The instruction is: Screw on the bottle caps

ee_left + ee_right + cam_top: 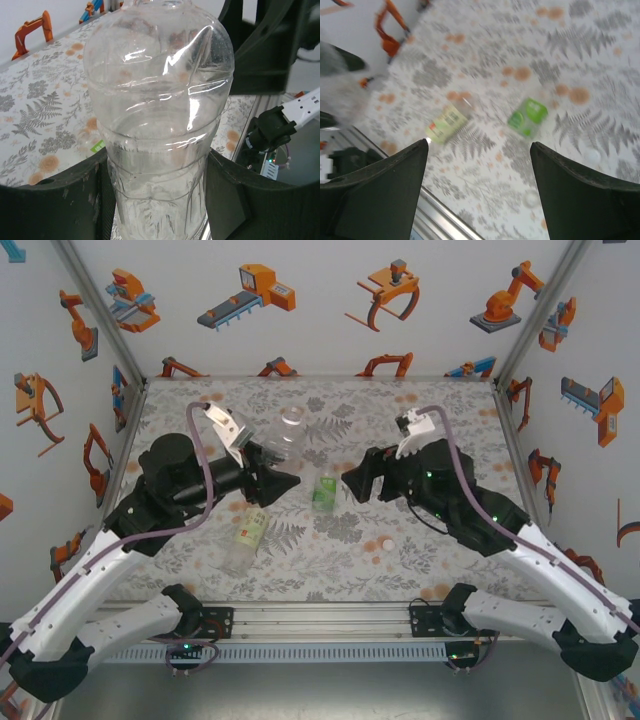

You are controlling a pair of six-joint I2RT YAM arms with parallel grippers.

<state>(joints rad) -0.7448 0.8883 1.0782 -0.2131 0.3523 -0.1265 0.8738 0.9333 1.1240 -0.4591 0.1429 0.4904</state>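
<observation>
While the left end effector (275, 468) grips the nearly plain bottle (289, 433) above the floral surface (440, 540), the right end effector (352, 483) hangs just across from it with nothing between its fingers.

In the left wrist view, the plain bottle (160, 125) sits between the two dark fingers (65, 200) of the left end effector (157, 200), which press on its lower body from both sides. Its shoulder and neck point up toward the camera, and the mouth is cut off at the top edge. This hold probably keeps the body from turning, so that a cap can be twisted onto the exposed neck by the other arm.

In the right wrist view, the right end effector (480, 145) has its jaws spread wide and looks down on the surface. The picture is blurred. Below it lie the yellow-green labelled bottle (445, 125) and the bright green labelled bottle (527, 116), near each other but apart. I cannot tell whether the green one stands or lies.

From above, the yellow-green labelled bottle (248, 533) lies on its side below the left end effector. The bright green labelled bottle (323, 490) sits between the two end effectors. A small white cap (385, 543) rests loose on the surface toward the near edge, below the right end effector. It also shows at the right of the right wrist view (592, 156). The wide jaws suit a reach for that cap, which looks like the next step.
</observation>
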